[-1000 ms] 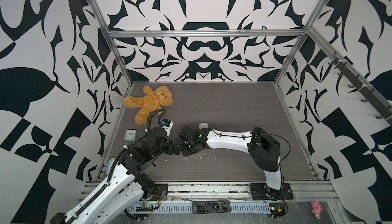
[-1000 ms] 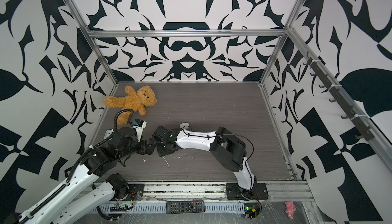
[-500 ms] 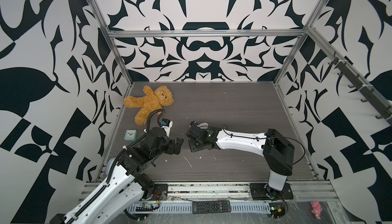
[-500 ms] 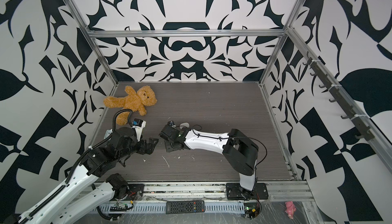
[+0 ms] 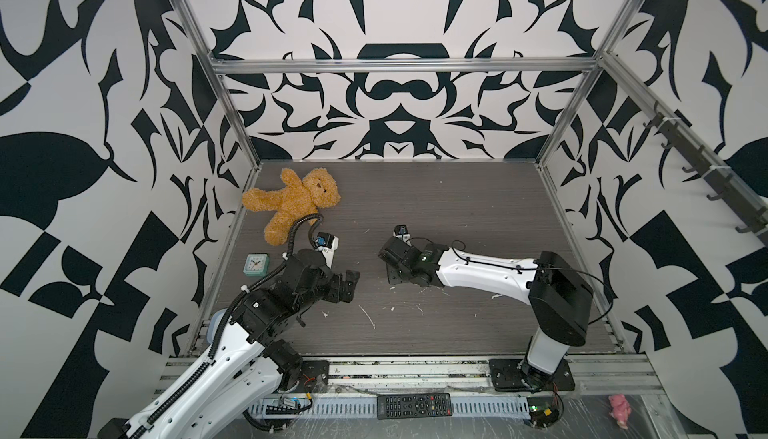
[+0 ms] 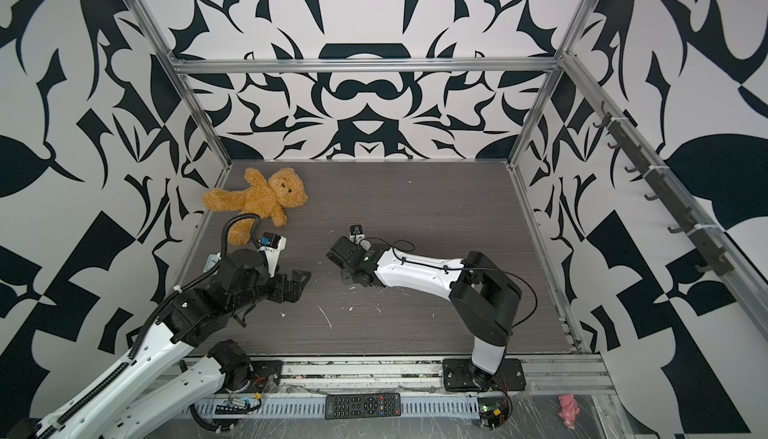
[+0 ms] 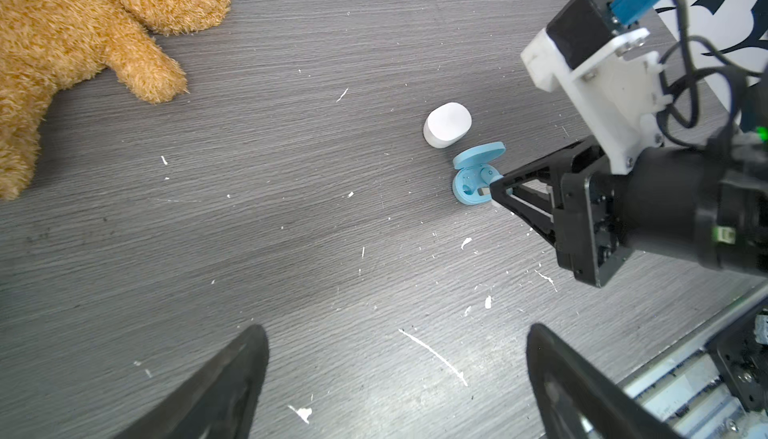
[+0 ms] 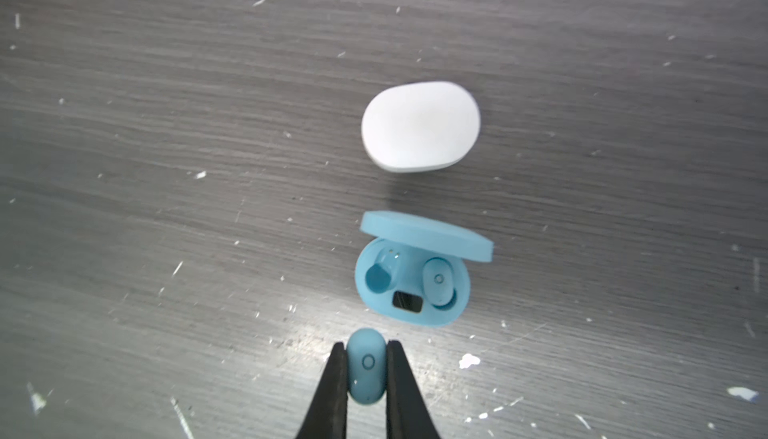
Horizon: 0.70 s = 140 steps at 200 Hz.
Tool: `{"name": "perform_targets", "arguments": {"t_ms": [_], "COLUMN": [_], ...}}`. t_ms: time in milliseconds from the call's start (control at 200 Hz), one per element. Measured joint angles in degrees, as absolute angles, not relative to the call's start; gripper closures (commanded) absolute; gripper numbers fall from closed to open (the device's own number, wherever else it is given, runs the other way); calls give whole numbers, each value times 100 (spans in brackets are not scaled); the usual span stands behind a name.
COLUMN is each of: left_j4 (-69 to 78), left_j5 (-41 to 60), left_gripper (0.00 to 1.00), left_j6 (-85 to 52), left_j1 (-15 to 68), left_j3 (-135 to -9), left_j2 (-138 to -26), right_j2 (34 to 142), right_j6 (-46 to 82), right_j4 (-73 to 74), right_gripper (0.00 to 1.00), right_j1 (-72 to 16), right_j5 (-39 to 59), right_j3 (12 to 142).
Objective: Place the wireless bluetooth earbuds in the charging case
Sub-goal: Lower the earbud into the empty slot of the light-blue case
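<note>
My right gripper [image 8: 367,349] is shut on a light blue earbud [image 8: 367,368], held just in front of the open light blue charging case [image 8: 411,312]. A second blue earbud [image 8: 437,281] sits in one socket of the case; the other socket [image 8: 380,277] is empty. A closed white case [image 8: 419,125] lies just beyond it. In the left wrist view the blue case [image 7: 469,187] lies at the right gripper's fingertips [image 7: 498,189]. My left gripper [image 7: 395,374] is open and empty. In a top view it [image 5: 349,285] hovers left of the right gripper [image 5: 392,277].
A brown teddy bear [image 5: 295,204] lies at the back left, with a small teal clock [image 5: 256,265] near the left wall. A remote [image 5: 413,405] and a pink toy [image 5: 619,405] lie off the front edge. White flecks mark the table.
My right gripper has drawn away to the right from the left gripper, still holding the blue earbud. The left arm has hardly moved.
</note>
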<state>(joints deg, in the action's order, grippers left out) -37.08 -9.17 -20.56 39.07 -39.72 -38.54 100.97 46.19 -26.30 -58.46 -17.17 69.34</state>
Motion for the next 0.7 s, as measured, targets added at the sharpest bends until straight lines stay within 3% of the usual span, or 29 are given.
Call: {"name": "perform_targets", "arguments": {"t_ms": [700], "left_j4": [-3664], "left_j5": [-917], "left_gripper": [1], "left_j6": [-2049], "left_j1": [3907], "left_j3": [-3972], "left_j2": [-3900], "right_j2": [10254], "right_j6": [4877], "right_j4": [-2392], "right_gripper": [97], "right_j1": [-5728], "right_j5": [-2062], "right_j3": [6923]}}
